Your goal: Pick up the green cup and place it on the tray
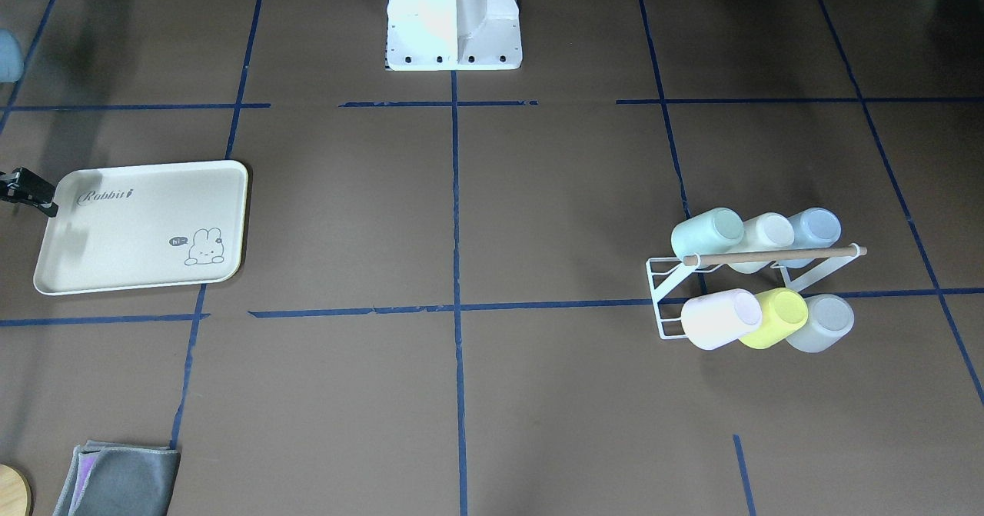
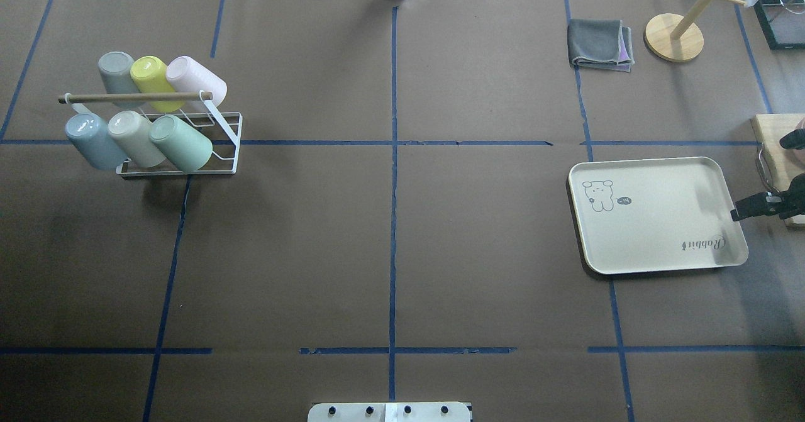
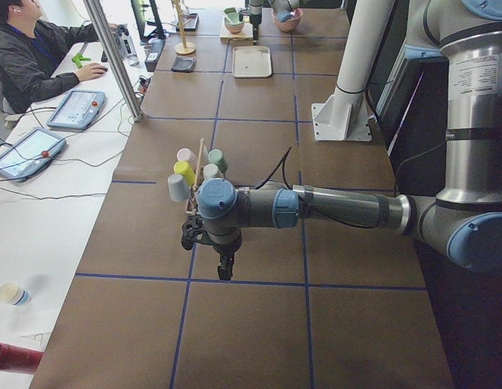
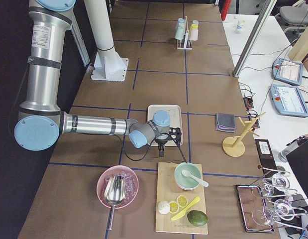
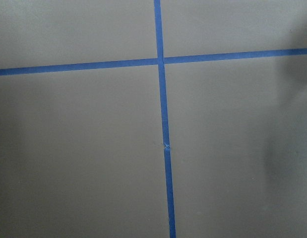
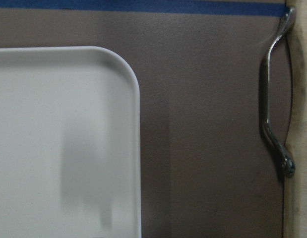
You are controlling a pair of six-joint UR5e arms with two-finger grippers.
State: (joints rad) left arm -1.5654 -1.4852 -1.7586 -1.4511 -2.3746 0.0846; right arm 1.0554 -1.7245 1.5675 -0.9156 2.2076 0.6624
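Observation:
The green cup (image 2: 182, 143) is pale mint and lies tilted on the lower row of a white wire rack (image 2: 226, 139), at that row's end nearest the table's middle. It also shows in the front view (image 1: 707, 233). The cream tray (image 2: 657, 214) with "Rabbit" lettering lies empty on the robot's right side, also seen in the front view (image 1: 138, 228). My right gripper (image 2: 737, 213) hangs just off the tray's outer short edge; its fingers are wide open and hold nothing. My left gripper (image 3: 225, 269) shows only in the left side view, near the rack; I cannot tell if it is open.
The rack also holds a yellow-green cup (image 2: 149, 73), a pink cup (image 2: 198, 79), a pale blue cup (image 2: 91, 139) and others. A folded grey cloth (image 2: 600, 44) and a wooden stand (image 2: 674, 37) lie beyond the tray. A cutting board (image 2: 775, 151) with a metal handle (image 6: 272, 99) lies beside it.

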